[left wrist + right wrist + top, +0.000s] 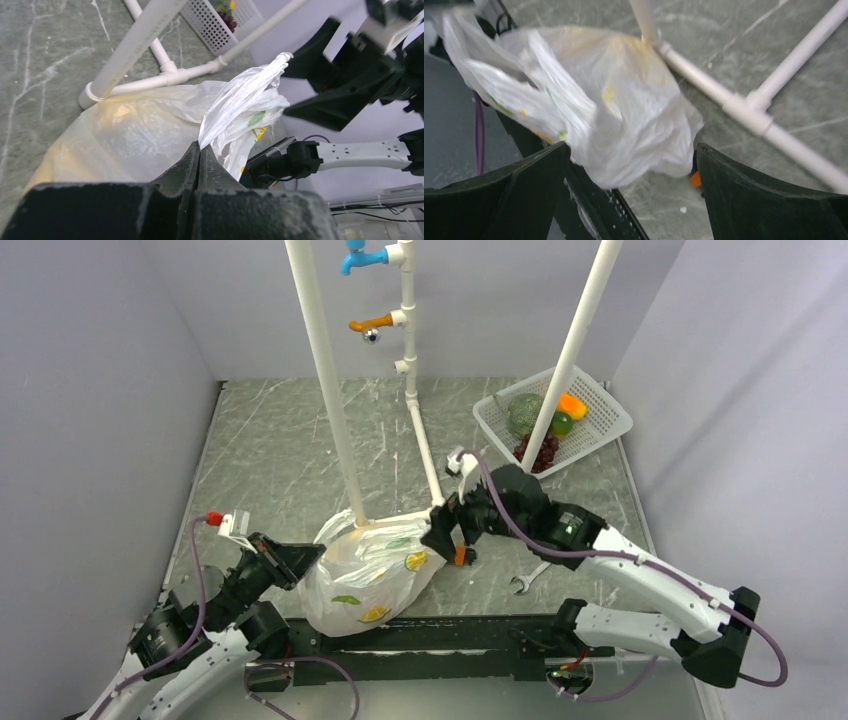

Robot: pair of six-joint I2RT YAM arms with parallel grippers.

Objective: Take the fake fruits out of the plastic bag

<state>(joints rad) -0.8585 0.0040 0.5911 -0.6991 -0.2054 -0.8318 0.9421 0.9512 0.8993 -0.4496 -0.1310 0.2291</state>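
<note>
The plastic bag (370,575) lies bulging at the near middle of the table, white with lemon prints. No fake fruits show clearly; only a yellowish tint shows through its film in the left wrist view (125,125). My left gripper (308,558) is at the bag's left end, shut on a twisted strip of the bag (200,146). My right gripper (447,532) is open at the bag's right end. In the right wrist view (634,160) the bag (624,100) bulges between the spread fingers (524,185).
A white pipe frame (330,390) stands behind the bag, with its foot pipe (425,450) on the table. A small orange piece (460,556) and a wrench (527,580) lie right of the bag. A white basket (600,430) at the back right holds a green melon, dark grapes and an orange-yellow piece.
</note>
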